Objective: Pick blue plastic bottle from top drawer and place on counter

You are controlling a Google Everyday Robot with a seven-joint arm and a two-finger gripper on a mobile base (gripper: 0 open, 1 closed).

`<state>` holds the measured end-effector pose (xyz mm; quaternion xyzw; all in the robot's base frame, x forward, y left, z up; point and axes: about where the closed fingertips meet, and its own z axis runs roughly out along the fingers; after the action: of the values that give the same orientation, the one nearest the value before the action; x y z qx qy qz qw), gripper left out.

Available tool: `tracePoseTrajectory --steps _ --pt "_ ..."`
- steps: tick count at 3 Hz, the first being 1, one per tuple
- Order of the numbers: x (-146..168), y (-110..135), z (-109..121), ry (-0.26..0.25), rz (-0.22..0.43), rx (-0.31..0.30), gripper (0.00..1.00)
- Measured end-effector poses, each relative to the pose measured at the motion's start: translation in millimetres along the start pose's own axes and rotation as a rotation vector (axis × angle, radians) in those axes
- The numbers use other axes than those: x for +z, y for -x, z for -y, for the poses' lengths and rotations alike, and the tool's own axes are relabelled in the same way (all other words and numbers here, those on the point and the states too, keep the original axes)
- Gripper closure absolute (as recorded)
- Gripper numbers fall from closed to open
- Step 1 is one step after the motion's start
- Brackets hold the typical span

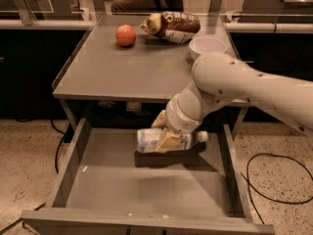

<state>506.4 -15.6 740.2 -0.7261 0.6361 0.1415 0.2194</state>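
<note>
One grey counter (122, 72) fills the middle of the room, and the top drawer (122, 185) stands pulled out below its front edge, its flat floor mostly bare apart from a few crumbs. From the right, the robot's thick white arm (244, 84) reaches over the counter's near right corner and bends down into the drawer. At its end the gripper (165, 131) sits over the back half of the drawer, its jaws closed across the middle of the blue plastic bottle (145, 140), with one tan finger (168, 141) crossing the front of the label. The bottle lies sideways in that grip, white cap to the right, clear of the drawer floor with a dark shadow under it. On the counter's far edge lie a brown snack bag (171, 27), a white bowl (208, 45) to its right, partly behind the arm, and a red apple (125, 35) to its left.
</note>
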Motion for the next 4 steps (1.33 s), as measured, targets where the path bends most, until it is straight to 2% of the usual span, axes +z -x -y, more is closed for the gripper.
tracePoseTrajectory --steps 3,4 --pt "-62.5 23.6 22.1 0.026 -0.004 -0.043 1.0" --pt "-78.1 27.0 35.9 0.037 0.02 -0.05 1.0"
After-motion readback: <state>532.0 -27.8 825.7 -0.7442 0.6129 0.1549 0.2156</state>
